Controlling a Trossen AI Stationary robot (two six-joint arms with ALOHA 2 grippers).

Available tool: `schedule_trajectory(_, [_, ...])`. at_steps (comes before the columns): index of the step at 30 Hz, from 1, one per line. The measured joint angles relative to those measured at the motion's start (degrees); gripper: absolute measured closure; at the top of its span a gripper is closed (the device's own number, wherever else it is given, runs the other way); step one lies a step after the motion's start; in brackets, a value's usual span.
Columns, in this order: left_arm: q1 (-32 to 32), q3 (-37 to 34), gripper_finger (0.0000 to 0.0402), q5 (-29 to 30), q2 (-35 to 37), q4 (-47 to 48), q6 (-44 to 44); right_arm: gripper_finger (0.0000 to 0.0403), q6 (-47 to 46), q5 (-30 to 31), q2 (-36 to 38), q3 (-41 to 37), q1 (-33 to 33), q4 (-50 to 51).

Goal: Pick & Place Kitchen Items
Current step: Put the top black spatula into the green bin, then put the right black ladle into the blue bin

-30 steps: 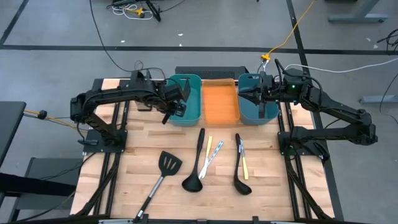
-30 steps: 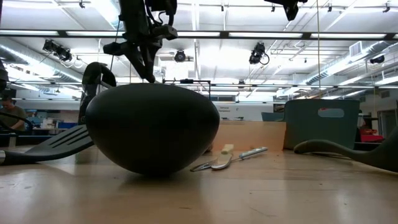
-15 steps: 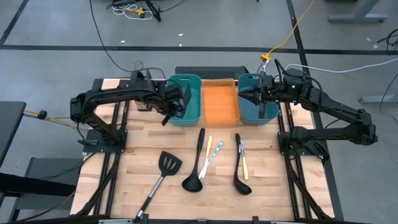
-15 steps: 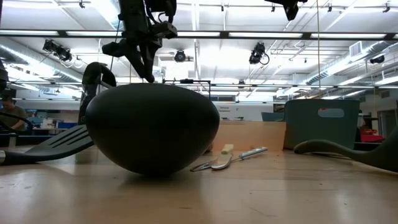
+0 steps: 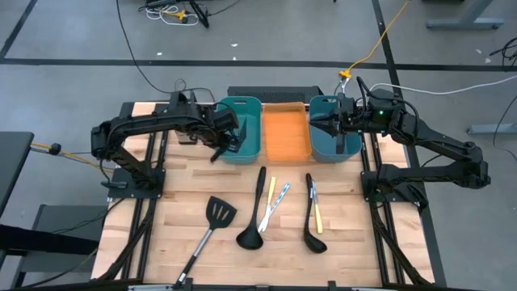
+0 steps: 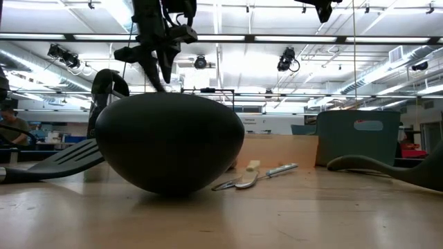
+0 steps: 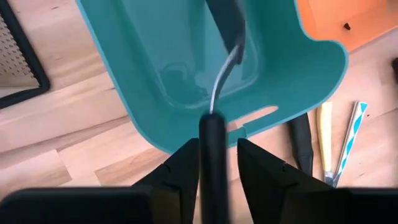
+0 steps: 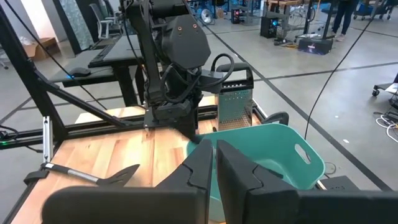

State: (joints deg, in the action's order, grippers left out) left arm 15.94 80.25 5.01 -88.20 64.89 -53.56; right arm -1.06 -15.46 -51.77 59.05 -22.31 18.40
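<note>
My left gripper [image 5: 229, 139] [image 7: 217, 143] hangs over the left teal bin [image 5: 252, 109], pointing steeply down, fingers open. Between them stands a black-handled utensil [image 7: 212, 134] with a thin metal neck; its dark head [image 7: 227, 22] reaches into the bin. My right gripper [image 5: 319, 121] [image 8: 214, 163] is shut and holds nothing, level above the right teal bin [image 5: 347, 145]. On the table lie a black slotted spatula [image 5: 212, 225], two black ladles [image 5: 254, 212] [image 5: 311, 217] and thin yellow and teal sticks [image 5: 275, 196] [image 5: 317, 212]. My left gripper has the utensil's black handle [image 7: 212, 155] between its parted fingers, which come from above and lie across it. The handle lies against one finger [image 7: 186, 167]; a strip of table shows between it and the other finger [image 7: 255, 167]. The utensil slants down, head inside the bin.
An orange bin [image 5: 287, 133] stands between the two teal bins at the table's far edge. Black arm frames run down the table's left and right sides. In the low view a ladle's bowl [image 6: 169, 142] fills the near foreground.
My left gripper has opened: in the low view its fingertips met in a point and now stand apart. The arm has stayed over the left teal bin.
</note>
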Motion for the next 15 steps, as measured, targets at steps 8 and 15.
schedule_trajectory(8, [-0.01, 0.04, 0.0237, 1.74, 0.02, 0.0, -0.07, 0.0376, -0.04, 0.0, 0.0, 0.0, 0.0, 0.01])
schedule_trajectory(15, [0.02, 0.16, 0.0203, 2.71, 0.02, -0.07, 0.67, 0.0376, -0.07, 0.0, 0.0, 0.0, 0.0, 0.01])
